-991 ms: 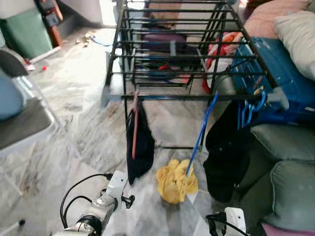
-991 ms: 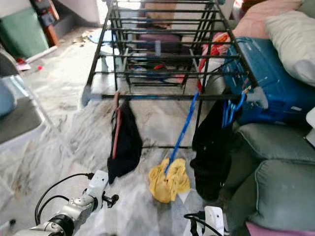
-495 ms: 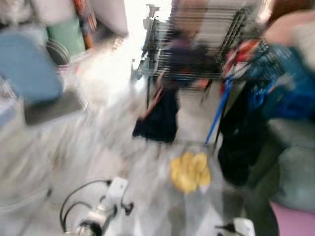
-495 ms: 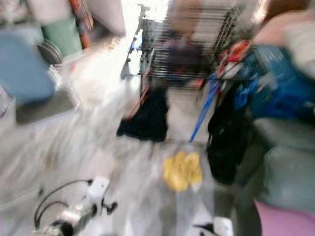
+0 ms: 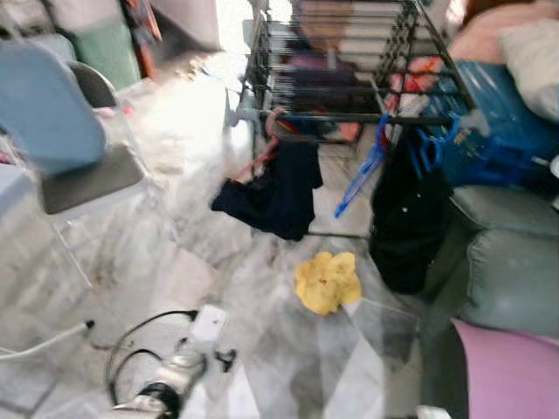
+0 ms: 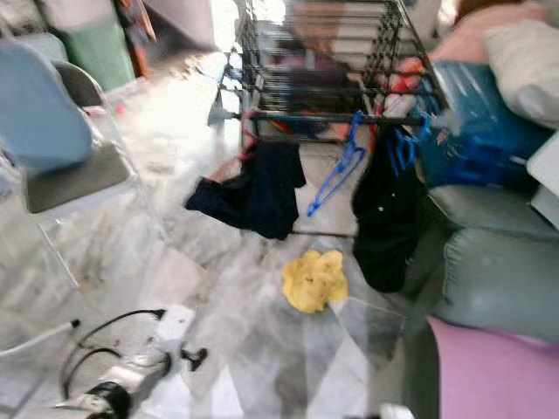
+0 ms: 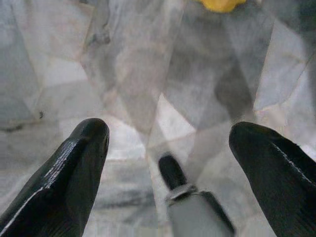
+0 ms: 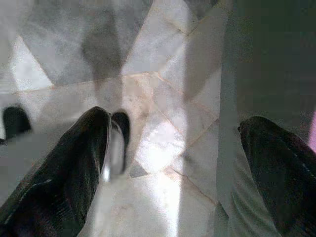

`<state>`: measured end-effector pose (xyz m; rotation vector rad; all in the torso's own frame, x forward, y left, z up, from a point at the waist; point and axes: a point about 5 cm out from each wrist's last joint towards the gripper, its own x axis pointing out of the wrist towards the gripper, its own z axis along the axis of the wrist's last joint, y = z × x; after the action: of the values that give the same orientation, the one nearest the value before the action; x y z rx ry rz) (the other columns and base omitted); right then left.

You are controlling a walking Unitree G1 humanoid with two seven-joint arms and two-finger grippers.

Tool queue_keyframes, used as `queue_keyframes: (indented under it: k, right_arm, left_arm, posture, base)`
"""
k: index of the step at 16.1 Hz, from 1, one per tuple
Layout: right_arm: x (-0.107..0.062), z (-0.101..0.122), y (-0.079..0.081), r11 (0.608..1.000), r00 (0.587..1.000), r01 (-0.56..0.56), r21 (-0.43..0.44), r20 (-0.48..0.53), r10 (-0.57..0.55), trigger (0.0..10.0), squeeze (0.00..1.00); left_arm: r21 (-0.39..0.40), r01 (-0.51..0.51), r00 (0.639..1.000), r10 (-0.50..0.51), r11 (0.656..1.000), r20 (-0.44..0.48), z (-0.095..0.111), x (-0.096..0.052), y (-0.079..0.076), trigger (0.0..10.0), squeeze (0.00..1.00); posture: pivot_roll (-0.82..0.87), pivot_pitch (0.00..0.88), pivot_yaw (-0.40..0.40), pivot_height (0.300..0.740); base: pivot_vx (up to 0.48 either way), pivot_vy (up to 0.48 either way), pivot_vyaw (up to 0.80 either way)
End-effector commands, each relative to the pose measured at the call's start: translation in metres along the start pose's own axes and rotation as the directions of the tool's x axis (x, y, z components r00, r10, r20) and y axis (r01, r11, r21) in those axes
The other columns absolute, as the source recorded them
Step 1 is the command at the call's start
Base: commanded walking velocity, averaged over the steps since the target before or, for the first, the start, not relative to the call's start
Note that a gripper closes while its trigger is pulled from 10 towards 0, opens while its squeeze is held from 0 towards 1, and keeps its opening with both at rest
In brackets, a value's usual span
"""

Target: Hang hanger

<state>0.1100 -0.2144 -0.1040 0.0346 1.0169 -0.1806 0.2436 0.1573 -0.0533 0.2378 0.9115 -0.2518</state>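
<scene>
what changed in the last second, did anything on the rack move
The camera pulled back and turned, so the drying rack sits farther off and a chair is in view. The blue hanger, dark garments and yellow cloth kept their places. Both grippers stay open and empty.

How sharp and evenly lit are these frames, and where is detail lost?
Eye views: mild motion blur throughout, softest on the drying rack; daylight glare washes out the floor left of it. Left wrist view: open left tool in focus, floor tiles soft. Right wrist view: dim and hazy, open right tool shaded.
</scene>
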Motion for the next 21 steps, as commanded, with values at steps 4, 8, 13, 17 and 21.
queue_keyframes:
  k: [4,8,13,17,21]
  right_arm:
    - [0.003,0.007,0.007,1.0,1.0,-0.014,0.001,-0.002,0.014,10.0,0.0]
    - [0.004,0.008,0.012,1.0,1.0,-0.024,-0.017,-0.009,0.023,10.0,0.0]
    - [0.003,0.006,0.009,1.0,1.0,-0.016,-0.022,-0.02,0.015,10.0,0.0]
    - [0.002,0.003,0.006,1.0,1.0,-0.01,-0.022,-0.03,0.009,10.0,0.0]
    - [0.002,0.0,0.007,0.999,0.999,-0.01,-0.03,-0.041,0.008,10.0,0.0]
  left_arm:
    - [0.009,-0.009,1.0,0.009,1.0,0.016,0.006,0.0,0.002,10.0,0.0]
    - [0.017,-0.014,1.0,0.013,1.0,0.015,0.006,0.0,0.003,10.0,0.0]
    - [0.02,-0.015,1.0,0.014,1.0,0.012,0.004,0.0,0.003,10.0,0.0]
    - [0.02,-0.017,1.0,0.016,1.0,0.0,-0.001,0.0,0.002,10.0,0.0]
    - [0.019,-0.02,1.0,0.02,1.0,-0.005,-0.002,0.0,0.002,10.0,0.0]
  posture:
    - [-0.07,0.0,-0.012,0.74]
    - [-0.06,0.0,-0.012,0.74]
    - [-0.06,0.0,-0.011,0.74]
    - [-0.07,0.0,-0.011,0.74]
    - [-0.06,0.0,-0.014,0.74]
  base:
    - [0.0,0.328,0.73]
    - [0.0,0.342,0.5]
    - [0.0,0.34,0.0]
    - [0.0,0.339,0.0]
    - [0.0,0.286,0.0]
